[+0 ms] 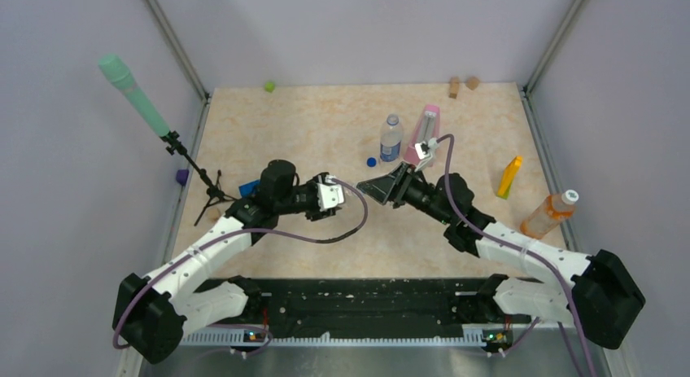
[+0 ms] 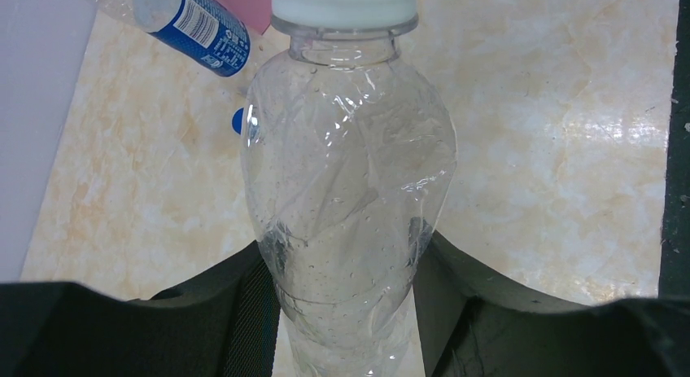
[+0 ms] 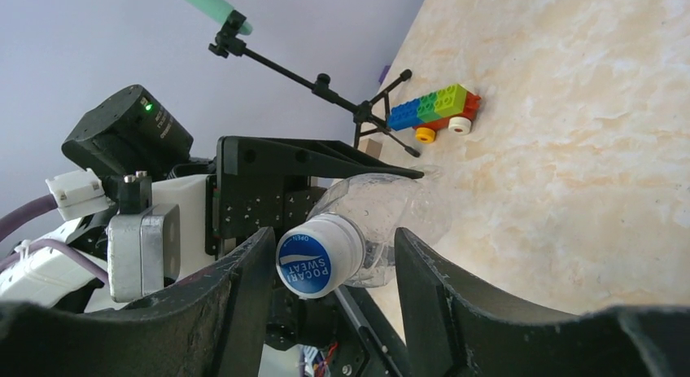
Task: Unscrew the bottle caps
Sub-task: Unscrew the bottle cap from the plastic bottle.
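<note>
The left gripper is clenched on the lower body of the plain clear bottle, holding it above the middle of the tabletop. The bottle's long axis runs away from the left jaws towards the right arm. Its white cap faces straight into the right gripper, whose jaws straddle it but are not clamped: a gap shows on one side, while the other finger sits just beside the cap. The right arm is plainly the one placed to twist, and the move seems to depend on closing squarely on the cap and turning about the bottle's axis. Room is fair towards the near edge. Behind the right wrist the blue-label bottle and pink metronome stand near, with a loose blue cap beside them. The orange bottle lies well apart, by the right edge.
</note>
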